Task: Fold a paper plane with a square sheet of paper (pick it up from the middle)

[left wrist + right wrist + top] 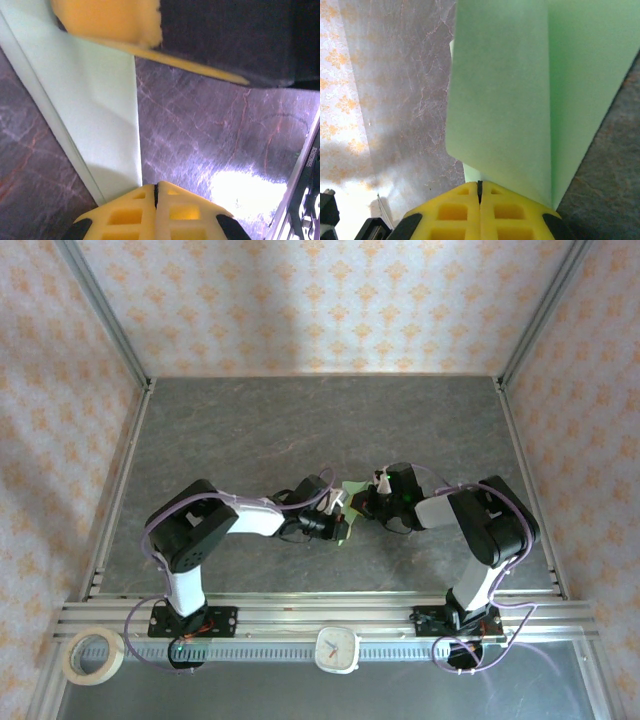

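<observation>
Left pincer (156, 189) tips together, nipping the near end of the green paper (95, 100), which runs ahead and to their left. Right pincer (480, 186) likewise clamped on it, the creased fold rising ahead over the grey table (405, 75).

I am working in a robotics lab cell, not a lived-in room. Bare aluminium frame posts (100, 310) box in a dark marbled tabletop (300, 420), with patterned backdrop panels (330, 300) as walls. The arm bases (190, 622) are bolted to a slotted rail (300, 615). A masking tape roll (93, 655) and a small clock (338, 648) lie by it.
</observation>
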Action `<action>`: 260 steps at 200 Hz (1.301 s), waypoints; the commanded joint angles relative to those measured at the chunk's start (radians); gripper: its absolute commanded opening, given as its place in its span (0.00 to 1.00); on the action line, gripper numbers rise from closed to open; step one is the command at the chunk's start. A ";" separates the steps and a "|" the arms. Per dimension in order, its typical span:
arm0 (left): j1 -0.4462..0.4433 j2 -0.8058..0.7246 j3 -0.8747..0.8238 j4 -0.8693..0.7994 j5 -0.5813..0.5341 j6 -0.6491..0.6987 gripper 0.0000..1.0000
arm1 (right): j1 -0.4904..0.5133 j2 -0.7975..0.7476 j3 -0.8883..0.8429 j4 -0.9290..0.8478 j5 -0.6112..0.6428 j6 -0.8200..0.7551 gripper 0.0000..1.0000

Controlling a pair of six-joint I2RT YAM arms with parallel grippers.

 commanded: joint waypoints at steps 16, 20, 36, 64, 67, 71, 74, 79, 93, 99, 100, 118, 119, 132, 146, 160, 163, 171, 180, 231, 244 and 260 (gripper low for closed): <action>-0.028 -0.025 -0.075 -0.177 0.009 0.046 0.00 | 0.001 0.063 -0.028 -0.136 0.179 -0.039 0.00; -0.028 -0.028 -0.079 -0.180 0.007 0.048 0.00 | 0.001 0.063 -0.027 -0.135 0.178 -0.039 0.00; -0.031 -0.040 -0.100 -0.189 0.006 0.055 0.00 | 0.002 0.064 -0.026 -0.137 0.176 -0.039 0.00; -0.037 -0.058 -0.131 -0.214 -0.004 0.075 0.00 | 0.001 0.063 -0.027 -0.137 0.177 -0.038 0.00; -0.037 -0.060 -0.132 -0.218 -0.005 0.078 0.00 | 0.001 0.064 -0.027 -0.137 0.177 -0.039 0.00; -0.038 -0.063 -0.133 -0.225 -0.008 0.081 0.00 | 0.002 0.064 -0.027 -0.137 0.178 -0.038 0.00; -0.038 -0.066 -0.134 -0.230 -0.012 0.085 0.00 | 0.002 0.063 -0.026 -0.137 0.178 -0.039 0.00; -0.038 -0.071 -0.135 -0.237 -0.015 0.089 0.00 | 0.002 0.063 -0.027 -0.137 0.179 -0.038 0.00; -0.038 -0.087 -0.139 -0.255 -0.026 0.098 0.00 | 0.003 0.065 -0.030 -0.133 0.176 -0.036 0.00; -0.038 -0.096 -0.140 -0.258 -0.026 0.101 0.00 | 0.004 0.065 -0.030 -0.132 0.178 -0.035 0.00; -0.038 -0.096 -0.140 -0.258 -0.026 0.101 0.00 | 0.003 0.065 -0.030 -0.133 0.178 -0.035 0.00; -0.038 -0.133 -0.140 -0.262 -0.032 0.103 0.00 | 0.003 0.061 -0.032 -0.134 0.176 -0.035 0.00; -0.038 -0.135 -0.140 -0.261 -0.032 0.103 0.00 | 0.003 0.060 -0.032 -0.134 0.175 -0.035 0.00; -0.038 -0.168 -0.137 -0.249 -0.031 0.095 0.00 | 0.004 0.057 -0.033 -0.134 0.178 -0.033 0.00; -0.034 -0.206 -0.130 -0.215 -0.029 0.075 0.00 | 0.003 0.053 -0.036 -0.129 0.175 -0.032 0.00; -0.024 -0.235 -0.120 -0.159 -0.006 0.042 0.00 | 0.003 0.054 -0.038 -0.127 0.172 -0.027 0.00; -0.022 -0.238 -0.117 -0.144 -0.002 0.035 0.00 | 0.003 0.054 -0.038 -0.126 0.171 -0.026 0.00; -0.015 -0.244 -0.106 -0.109 -0.003 0.016 0.00 | 0.004 0.053 -0.038 -0.123 0.169 -0.024 0.00; -0.004 -0.237 -0.089 -0.073 -0.006 -0.003 0.00 | 0.005 0.053 -0.039 -0.119 0.167 -0.022 0.00; 0.031 -0.072 0.027 0.064 -0.005 -0.072 0.00 | 0.009 0.048 -0.032 -0.109 0.153 -0.009 0.00; 0.034 -0.025 0.069 0.062 -0.015 -0.069 0.00 | 0.011 0.048 -0.028 -0.112 0.151 -0.007 0.00; 0.034 0.012 0.107 0.053 -0.054 -0.056 0.00 | 0.013 0.044 -0.024 -0.115 0.150 -0.009 0.00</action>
